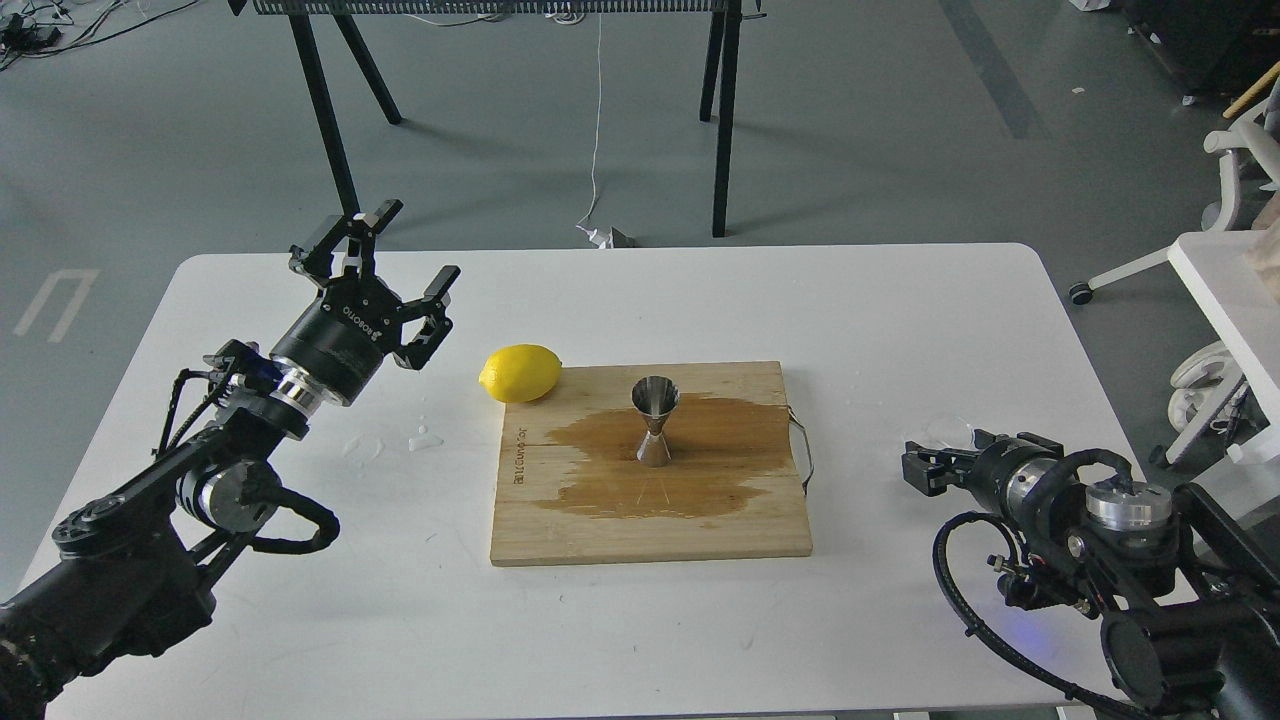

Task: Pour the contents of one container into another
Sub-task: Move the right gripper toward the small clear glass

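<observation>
Head view: shiny steel jigger (654,421), hourglass-shaped, upright on the wet patch of the wooden board (650,525). Clear glass cup (945,431), barely visible, at the right gripper (915,468); finger state indiscernible. Left gripper (400,255) raised, fingers spread wide, near the lemon (520,373).

White table (850,310) with a wooden board

The wooden board (650,530) lies mid-table; a lemon (520,373) touches its far-left corner, and a clear glass cup (945,432) sits right.
</observation>
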`<state>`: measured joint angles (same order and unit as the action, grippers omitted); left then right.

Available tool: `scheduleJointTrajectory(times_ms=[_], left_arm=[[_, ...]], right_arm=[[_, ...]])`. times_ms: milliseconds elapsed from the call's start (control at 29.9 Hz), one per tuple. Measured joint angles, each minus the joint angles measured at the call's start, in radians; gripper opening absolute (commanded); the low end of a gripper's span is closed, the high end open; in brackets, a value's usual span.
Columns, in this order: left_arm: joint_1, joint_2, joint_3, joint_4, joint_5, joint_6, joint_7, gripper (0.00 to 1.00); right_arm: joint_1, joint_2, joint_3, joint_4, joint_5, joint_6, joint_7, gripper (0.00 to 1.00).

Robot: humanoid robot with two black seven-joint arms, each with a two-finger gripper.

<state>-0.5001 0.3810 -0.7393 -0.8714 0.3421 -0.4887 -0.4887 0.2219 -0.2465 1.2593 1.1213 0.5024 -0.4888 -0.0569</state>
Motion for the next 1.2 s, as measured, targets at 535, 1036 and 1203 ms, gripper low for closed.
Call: scheduleJointTrajectory(times_ms=[535, 1036, 1203], left_arm=[[0.000, 0.000, 0.000, 0.002, 0.003, 0.000, 0.000, 0.87], [0.000, 0.001, 0.000, 0.013, 0.005, 0.000, 0.000, 0.87], [0.000, 0.001, 0.000, 0.014, 0.005, 0.000, 0.000, 0.87]], right_arm=[[-0.001, 0.002, -0.002, 0.004, -0.004, 0.000, 0.006, 0.48], [-0.005, 0.012, -0.029, 0.018, -0.029, 0.001, 0.011, 0.41], [-0.001, 0.009, -0.065, 0.056, -0.035, -0.001, 0.017, 0.41]])
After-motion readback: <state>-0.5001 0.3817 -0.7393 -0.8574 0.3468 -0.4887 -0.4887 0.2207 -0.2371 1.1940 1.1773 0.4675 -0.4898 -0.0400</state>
